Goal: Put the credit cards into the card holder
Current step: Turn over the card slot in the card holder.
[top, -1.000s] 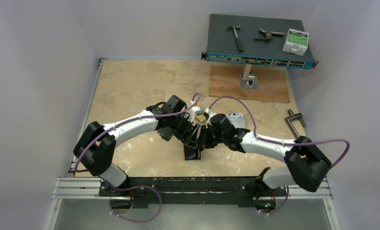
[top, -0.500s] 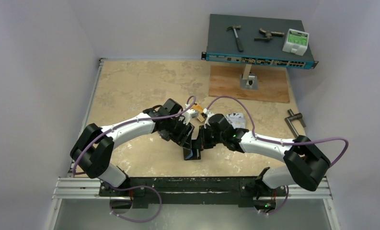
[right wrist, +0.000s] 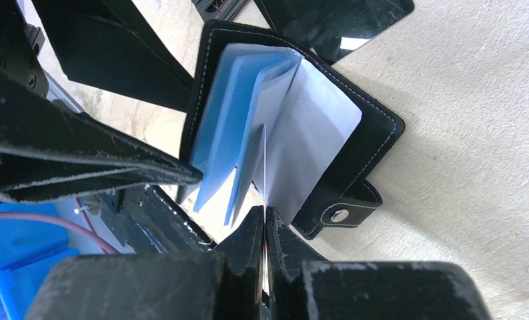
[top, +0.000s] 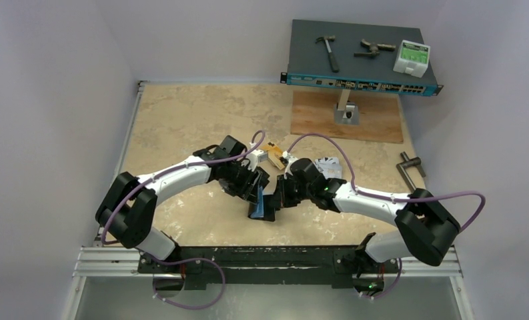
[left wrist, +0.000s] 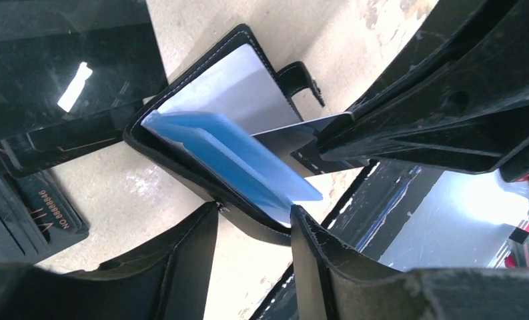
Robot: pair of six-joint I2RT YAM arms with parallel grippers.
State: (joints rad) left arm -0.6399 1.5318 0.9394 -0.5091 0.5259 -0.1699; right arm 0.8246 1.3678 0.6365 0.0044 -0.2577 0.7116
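The card holder [top: 261, 210] is a black wallet lying open on the table between my two grippers, its blue-grey sleeves fanned. It also shows in the left wrist view [left wrist: 248, 223] and in the right wrist view [right wrist: 375, 127], with its snap tab [right wrist: 339, 215] near my fingers. My right gripper [right wrist: 264, 215] is shut on a thin silver-grey card [left wrist: 291, 137], seen edge-on [right wrist: 263, 167], with its far end among the sleeves. My left gripper [left wrist: 253, 217] is open, its tips at the holder's edge. Orange cards [top: 273, 148] and silver cards [top: 328, 164] lie behind the arms.
A network switch [top: 361, 67] at the back right carries a hammer [top: 328, 51] and a white box [top: 411, 58]. A wooden board [top: 348, 117] lies before it and a metal handle [top: 411, 167] at the right. Glossy black items [left wrist: 48, 60] lie beside the holder.
My left arm has drawn back to the left and the holder has opened wider, so its blue sleeves now show from above. My right gripper stays at the holder with the card.
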